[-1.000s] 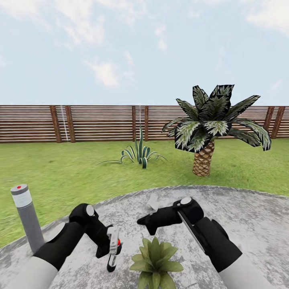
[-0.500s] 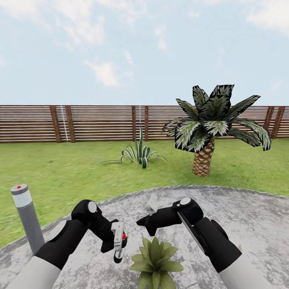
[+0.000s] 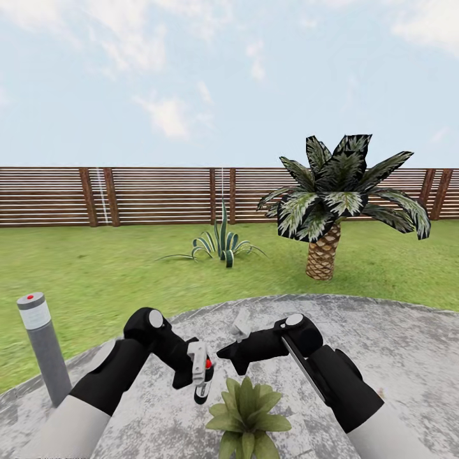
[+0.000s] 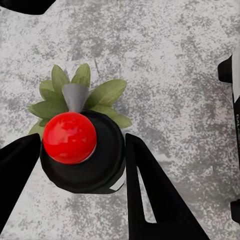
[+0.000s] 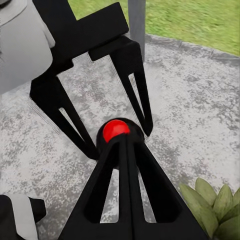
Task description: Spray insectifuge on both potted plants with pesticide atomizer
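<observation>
Head view first: the left gripper (image 3: 199, 376) hangs over the round grey stone patio (image 3: 395, 338), pinching the small dark pesticide atomizer with a red button on top (image 3: 204, 373), carried just beside and slightly above the small green potted plant with pointed leaves (image 3: 247, 408) at the near edge. The right gripper (image 3: 233, 354) points toward the bottle from the other side, close by. Behind them stand a grey bollard lamp post (image 3: 43, 347) on the left, a striped spiky agave (image 3: 220, 245), a palm with a woven brown trunk (image 3: 331, 210) and the brown slatted fence (image 3: 127, 194).

Left wrist view: straight down on the atomizer (image 4: 80, 150), its two black fingers (image 4: 150, 190) hugging the round dark body on either side, grey nozzle aimed at the plant (image 4: 100, 97) directly below.

Right wrist view: the right gripper's fingers (image 5: 125, 195) look pressed together, tips near the bottle's red button (image 5: 116, 130), with the left gripper's spread prongs (image 5: 135, 90) behind it.

My read: it's a light, rigid, smooth-sided bottle, so it could twist or slip if the button gets a hard shove. The mid-body hold looks sensible, leaving nozzle and button free.
</observation>
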Tool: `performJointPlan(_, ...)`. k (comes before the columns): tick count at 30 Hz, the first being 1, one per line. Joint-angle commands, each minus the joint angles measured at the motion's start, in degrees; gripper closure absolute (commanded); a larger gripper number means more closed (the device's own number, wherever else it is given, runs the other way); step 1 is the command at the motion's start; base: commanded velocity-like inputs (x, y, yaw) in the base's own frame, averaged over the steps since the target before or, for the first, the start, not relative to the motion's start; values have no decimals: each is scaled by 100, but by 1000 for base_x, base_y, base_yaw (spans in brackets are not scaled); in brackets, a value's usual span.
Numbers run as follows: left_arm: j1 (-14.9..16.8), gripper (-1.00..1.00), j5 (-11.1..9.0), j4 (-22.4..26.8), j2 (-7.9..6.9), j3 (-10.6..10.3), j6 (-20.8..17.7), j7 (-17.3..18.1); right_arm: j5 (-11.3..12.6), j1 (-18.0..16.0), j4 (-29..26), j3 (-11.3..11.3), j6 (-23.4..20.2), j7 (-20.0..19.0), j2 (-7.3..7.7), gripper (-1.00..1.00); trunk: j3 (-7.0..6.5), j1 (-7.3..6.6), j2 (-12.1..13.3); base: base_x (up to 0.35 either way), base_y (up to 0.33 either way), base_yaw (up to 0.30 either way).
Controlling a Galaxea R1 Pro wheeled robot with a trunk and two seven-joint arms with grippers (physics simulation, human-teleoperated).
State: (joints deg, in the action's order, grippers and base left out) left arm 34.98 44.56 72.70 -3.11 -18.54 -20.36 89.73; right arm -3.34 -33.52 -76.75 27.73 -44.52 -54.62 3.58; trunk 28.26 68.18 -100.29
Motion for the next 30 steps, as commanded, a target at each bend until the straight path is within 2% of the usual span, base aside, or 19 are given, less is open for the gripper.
performJointPlan(1, 13, 100, 28, 7, -4, -10, -61, 27, -35, -6, -7, 4, -18, -31, 2, 100, 7, 0, -4, 0, 0, 0)
performJointPlan(13, 133, 100, 27, 7, 3, -10, -65, 27, -35, -6, -7, 4, -5, -31, 2, 100, 7, 0, -4, 0, 0, 0)
performJointPlan(21, 141, 100, 26, 7, 107, -10, -67, 27, -41, -6, -7, 4, 2, -31, 9, 100, 7, 0, -4, 0, 0, 0)
performJointPlan(30, 141, 100, 26, 7, 126, -10, -73, 27, -44, -6, -7, 1, 4, -31, 11, 100, 7, 0, -4, 0, 0, 0)
